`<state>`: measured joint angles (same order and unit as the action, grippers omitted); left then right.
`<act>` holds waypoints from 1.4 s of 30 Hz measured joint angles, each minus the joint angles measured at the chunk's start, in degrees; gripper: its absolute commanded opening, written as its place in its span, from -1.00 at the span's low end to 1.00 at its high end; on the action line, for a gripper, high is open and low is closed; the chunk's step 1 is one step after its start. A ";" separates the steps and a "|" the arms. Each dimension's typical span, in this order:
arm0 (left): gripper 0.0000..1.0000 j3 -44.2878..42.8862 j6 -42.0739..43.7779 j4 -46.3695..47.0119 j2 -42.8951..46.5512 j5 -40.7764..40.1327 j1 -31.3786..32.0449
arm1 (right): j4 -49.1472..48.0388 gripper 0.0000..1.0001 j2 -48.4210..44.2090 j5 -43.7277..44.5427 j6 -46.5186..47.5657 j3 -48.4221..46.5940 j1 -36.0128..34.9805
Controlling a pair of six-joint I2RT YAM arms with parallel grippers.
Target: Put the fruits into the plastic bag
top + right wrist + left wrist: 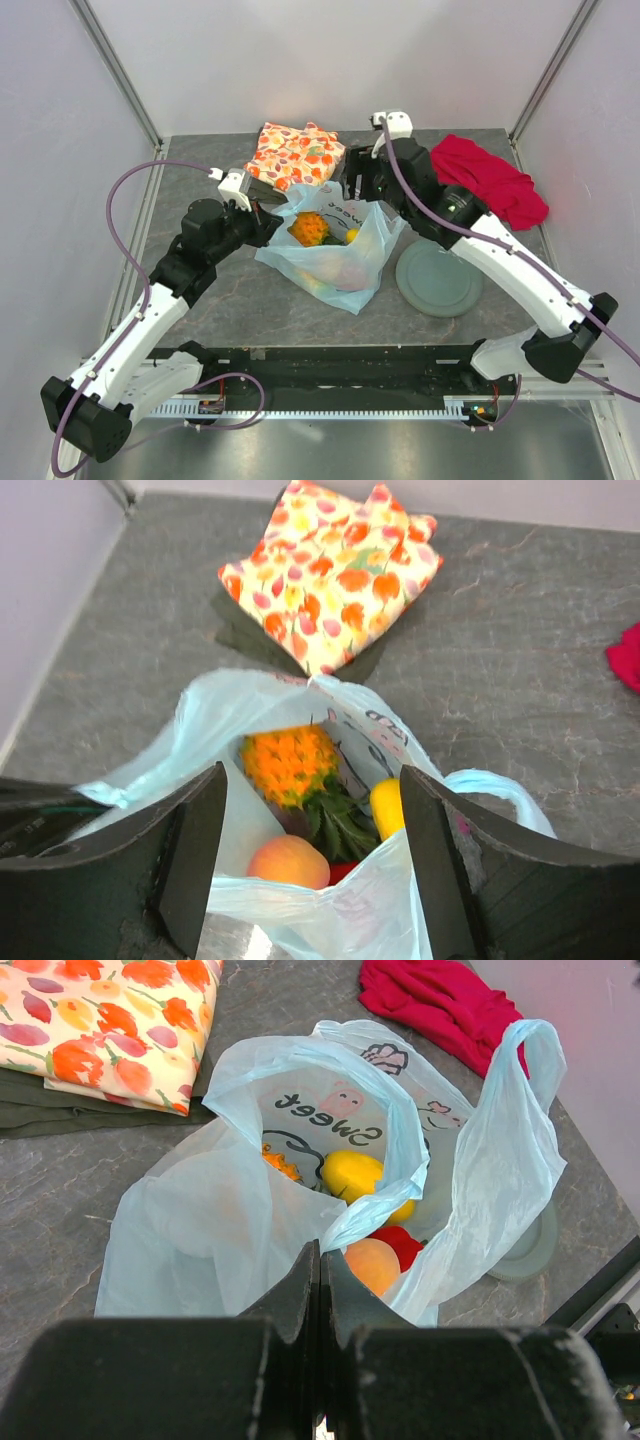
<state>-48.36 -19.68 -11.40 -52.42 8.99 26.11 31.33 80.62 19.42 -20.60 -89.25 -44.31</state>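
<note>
Left end effector (320, 1260) tight on plastic bag (210, 1230), right end effector (312, 780) wide above; floral cloth (335, 575) beyond.

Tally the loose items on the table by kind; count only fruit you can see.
plastic bag: 1
fruit seen inside it: 4 (pineapple, yellow piece, peach, red piece)
cloths: 2 (floral cloth, red cloth)
plate: 1
total: 8. The bag's folds may hide more fruit; the olive layer under the floral cloth is not counted.
</note>
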 measured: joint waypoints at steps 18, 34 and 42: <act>-0.97 0.00 -0.02 0.02 -0.02 0.17 0.00 | 10.84 0.27 2.49 0.35 -10.10 1.53 9.25; -0.97 0.42 -0.02 0.52 -0.02 0.20 0.00 | 10.34 0.04 1.18 -3.19 -10.86 7.13 9.25; -0.97 0.59 -0.02 0.87 -0.17 0.37 0.00 | 9.51 -0.77 1.95 -6.14 -10.45 8.76 9.25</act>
<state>-47.77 -19.70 -10.52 -52.60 9.37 26.11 40.84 82.56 13.28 -31.05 -80.49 -35.07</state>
